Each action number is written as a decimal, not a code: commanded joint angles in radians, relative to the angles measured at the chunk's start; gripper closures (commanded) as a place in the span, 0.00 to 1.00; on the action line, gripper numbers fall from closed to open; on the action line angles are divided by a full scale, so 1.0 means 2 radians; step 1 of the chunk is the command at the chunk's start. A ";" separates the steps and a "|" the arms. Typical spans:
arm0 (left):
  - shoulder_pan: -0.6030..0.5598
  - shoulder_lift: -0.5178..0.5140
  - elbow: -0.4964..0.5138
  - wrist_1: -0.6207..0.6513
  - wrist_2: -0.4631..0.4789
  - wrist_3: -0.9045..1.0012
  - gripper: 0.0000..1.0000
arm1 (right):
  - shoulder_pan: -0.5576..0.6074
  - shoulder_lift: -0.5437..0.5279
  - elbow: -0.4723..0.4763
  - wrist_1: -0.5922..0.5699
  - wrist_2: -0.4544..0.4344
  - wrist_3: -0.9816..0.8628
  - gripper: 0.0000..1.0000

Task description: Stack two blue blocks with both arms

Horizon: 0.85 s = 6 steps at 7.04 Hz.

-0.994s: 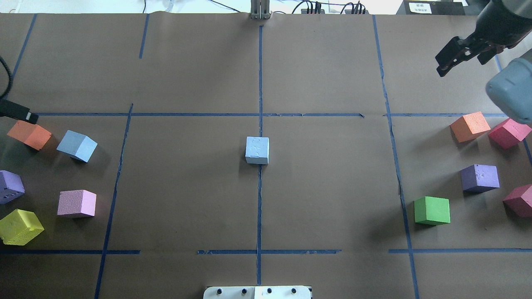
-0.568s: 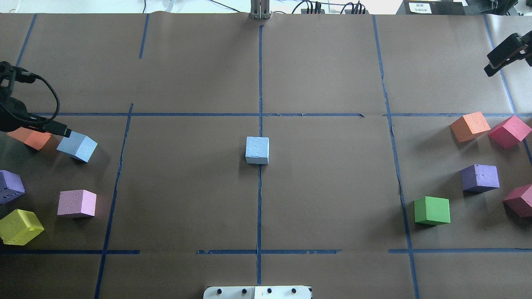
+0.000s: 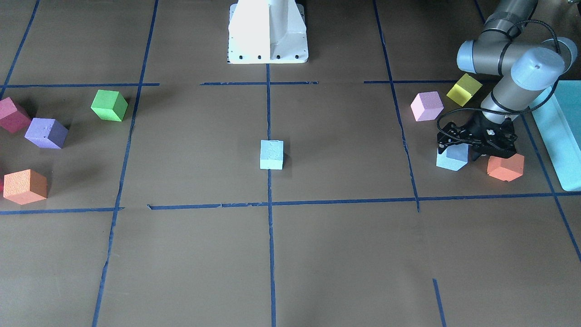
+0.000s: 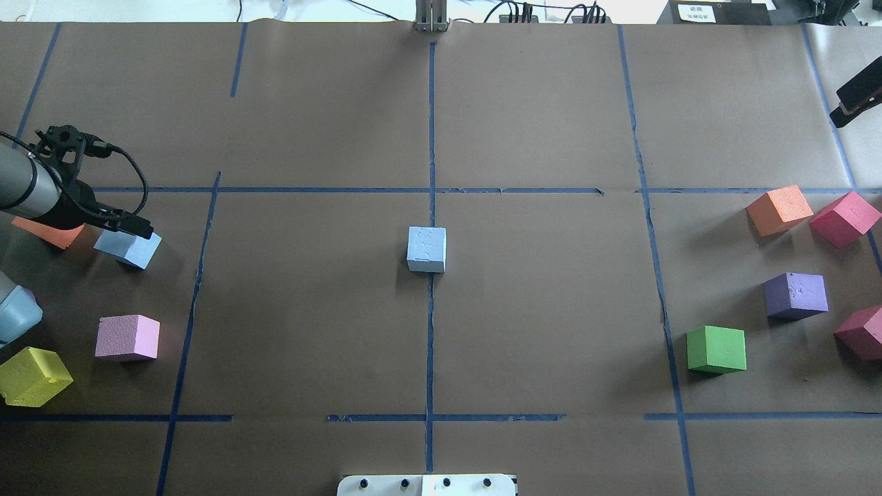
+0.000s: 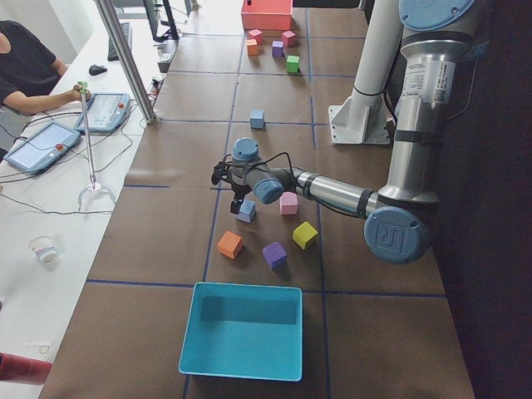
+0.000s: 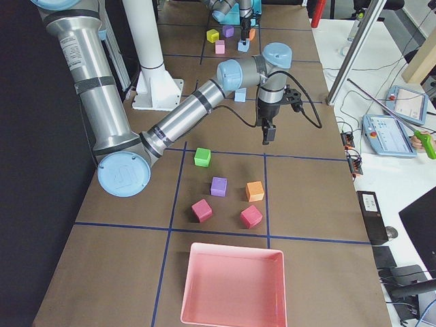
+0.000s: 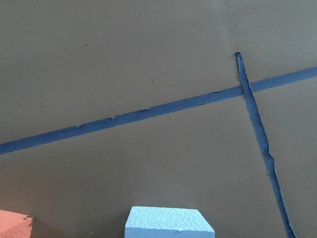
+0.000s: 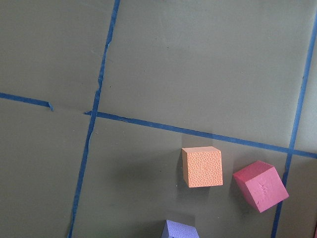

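Moved since earlier: left end effector (image 4: pixel 138 227) is now above the deeper blue block (image 4: pixel 131 249), which I log just beneath it on the surface (image 4: pixel 551 310). Right end effector (image 4: pixel 854 96) has withdrawn further. Finger spacing, either unit: I cannot tell. Paler blue block (image 4: pixel 426 249): well apart, between both end effectors.

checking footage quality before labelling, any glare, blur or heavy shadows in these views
Overhead exterior: the background along the top edge is blown out white; the green block casts only a soft shadow. Exterior front-facing: the white base pedestal is overexposed. Left wrist-mounted: sharp, but the blue block is cropped by the bottom edge.
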 commanded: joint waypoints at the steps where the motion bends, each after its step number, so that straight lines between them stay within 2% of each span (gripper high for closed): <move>1: 0.011 -0.002 0.014 0.000 0.000 0.004 0.00 | 0.006 -0.017 -0.001 0.002 -0.001 -0.004 0.00; 2: 0.022 -0.014 0.030 0.000 0.001 0.005 0.00 | 0.010 -0.029 -0.007 0.015 0.000 -0.004 0.00; 3: 0.029 -0.030 0.045 0.001 0.003 0.003 0.02 | 0.013 -0.056 -0.016 0.058 0.001 -0.003 0.00; 4: 0.028 -0.031 0.048 0.001 0.000 0.004 0.14 | 0.016 -0.067 -0.028 0.096 0.001 -0.001 0.00; 5: 0.026 -0.025 0.042 0.004 -0.004 0.004 0.58 | 0.022 -0.067 -0.029 0.098 0.004 -0.001 0.00; 6: 0.021 -0.022 0.039 0.004 -0.014 0.004 0.84 | 0.025 -0.067 -0.029 0.097 0.006 -0.002 0.00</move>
